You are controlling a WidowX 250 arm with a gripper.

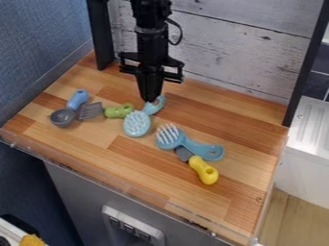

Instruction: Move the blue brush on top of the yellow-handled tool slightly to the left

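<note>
At the bottom of the frame, a switch panel (133, 227) is set into the grey front (70, 192) below the worktop (151, 181), along whose near edge a clear strip (96, 178) is fixed. Right of centre, a yellow handle (204, 170) is seen pointed toward the lower right, its grey part (183, 153) partly covered by a blue brush (172, 137). The brush's pale bristles are turned up, and its handle is stretched toward the right. Left of centre, a grey scoop (62, 117) is laid with its blue handle (78, 99) toward the upper right; just beside it, a grey turner (91, 111) is laid with its green handle (118, 112) directed to the right. At the centre, an oval brush (137, 124) is placed bristles up near the green handle, its looped handle directed toward the upper right. That looped handle is pinched between the closely drawn tips of the end effector (150, 100), which is pointed down from the top edge. To the right, a white basin (302, 144) is seen beyond the worktop. Behind, a wall (237, 53) of pale planks is flanked by black posts (101, 36).
</note>
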